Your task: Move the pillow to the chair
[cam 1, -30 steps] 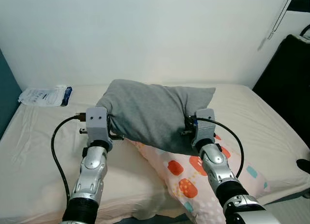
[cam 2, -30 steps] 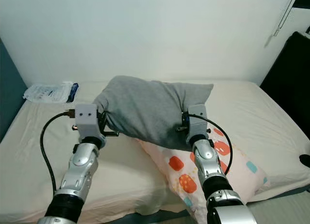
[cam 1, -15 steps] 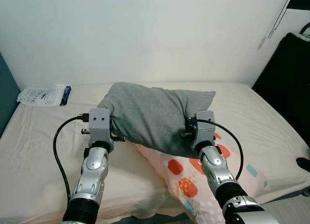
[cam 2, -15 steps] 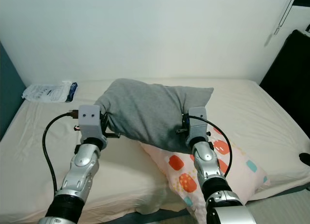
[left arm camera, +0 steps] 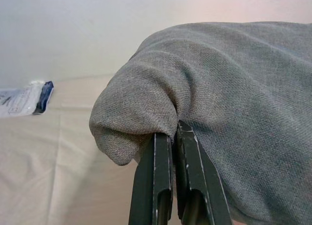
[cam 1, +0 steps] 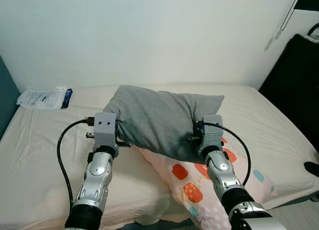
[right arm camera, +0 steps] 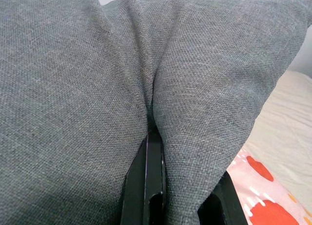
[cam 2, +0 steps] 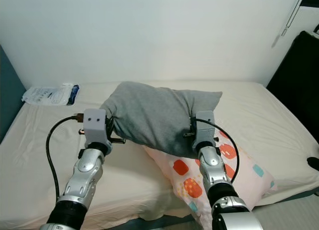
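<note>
Pinching opposite ends so it hangs level, the left gripper at nine o'clock and right gripper at three are holding the plump grey knit-fabric pillow above the cream-sheeted bed.

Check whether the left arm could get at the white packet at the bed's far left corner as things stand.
Probably not: the left pincer is shut on the grey pillow, shared with the right pincer. The white packet lies apart on the bed, with nothing between.
</note>
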Motion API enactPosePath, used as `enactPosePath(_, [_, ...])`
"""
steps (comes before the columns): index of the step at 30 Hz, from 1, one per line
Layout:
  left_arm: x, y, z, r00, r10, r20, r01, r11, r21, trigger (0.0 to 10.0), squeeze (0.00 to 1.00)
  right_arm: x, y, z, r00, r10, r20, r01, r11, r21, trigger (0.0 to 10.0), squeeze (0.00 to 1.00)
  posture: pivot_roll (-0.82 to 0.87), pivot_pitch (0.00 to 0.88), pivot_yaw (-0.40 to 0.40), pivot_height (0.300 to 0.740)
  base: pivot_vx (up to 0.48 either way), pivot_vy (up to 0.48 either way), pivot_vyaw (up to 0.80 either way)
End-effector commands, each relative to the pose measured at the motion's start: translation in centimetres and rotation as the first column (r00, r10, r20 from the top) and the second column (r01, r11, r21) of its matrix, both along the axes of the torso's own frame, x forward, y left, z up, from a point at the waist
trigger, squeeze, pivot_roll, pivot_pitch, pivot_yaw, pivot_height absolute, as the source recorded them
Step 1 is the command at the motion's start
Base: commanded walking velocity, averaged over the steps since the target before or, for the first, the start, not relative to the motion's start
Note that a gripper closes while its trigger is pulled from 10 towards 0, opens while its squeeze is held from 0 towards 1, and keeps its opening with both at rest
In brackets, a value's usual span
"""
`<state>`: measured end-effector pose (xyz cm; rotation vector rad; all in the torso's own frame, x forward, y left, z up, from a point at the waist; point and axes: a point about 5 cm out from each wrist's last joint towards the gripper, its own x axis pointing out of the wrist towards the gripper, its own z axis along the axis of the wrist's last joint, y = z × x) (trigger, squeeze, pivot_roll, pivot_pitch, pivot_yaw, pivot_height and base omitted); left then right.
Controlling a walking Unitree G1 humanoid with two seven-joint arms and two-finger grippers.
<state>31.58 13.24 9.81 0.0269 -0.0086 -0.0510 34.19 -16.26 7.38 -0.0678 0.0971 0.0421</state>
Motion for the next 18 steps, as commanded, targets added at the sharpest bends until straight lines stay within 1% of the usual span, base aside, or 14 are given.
enactPosePath(1, [0.0,-0.9,0.6,0.998,-0.038,0.042,0.038,0.999,-0.007,10.0,0.0,0.1,-0.1,0.1,1.0,-0.011,0.0,0.011,1.0,0.004,10.0,0.0,-0.06,0.0,-0.074,0.74,0.0,0.0,0.0])
enactPosePath(5, [-0.2,-1.3,0.1,0.998,-0.052,0.021,0.052,0.999,-0.014,10.0,0.0,0.1,0.0,0.3,1.0,-0.02,0.021,0.02,1.0,-0.024,10.0,0.0,-0.06,0.0,-0.083,0.74,0.0,0.0,0.0])
enactPosePath(11, [-0.3,-1.2,-0.4,1.0,-0.02,-0.009,0.02,1.0,-0.016,10.0,0.0,0.0,0.2,0.4,0.999,0.007,0.04,-0.005,0.999,-0.05,10.0,0.0,-0.05,0.0,-0.09,0.74,0.0,0.0,0.0])
enactPosePath(15, [-0.5,-1.3,-0.8,0.999,-0.034,-0.031,0.034,0.999,-0.024,10.0,0.0,-0.1,0.4,0.4,0.997,0.059,0.044,-0.055,0.994,-0.094,10.0,0.0,-0.05,0.0,-0.105,0.74,0.0,0.0,0.0])
enactPosePath(17, [-0.6,-1.3,-0.9,0.999,-0.035,-0.034,0.034,0.999,-0.025,10.0,0.0,-0.1,0.5,0.4,0.997,0.068,0.047,-0.063,0.993,-0.1,10.0,0.0,-0.04,0.0,-0.113,0.74,0.0,0.0,0.0])
enactPosePath(18, [-0.7,-1.2,-0.9,0.999,-0.043,-0.025,0.042,0.999,-0.004,10.0,0.0,-0.1,0.5,0.4,0.996,0.076,0.051,-0.07,0.991,-0.111,10.0,0.0,-0.04,0.0,-0.119,0.74,0.0,0.0,0.0])
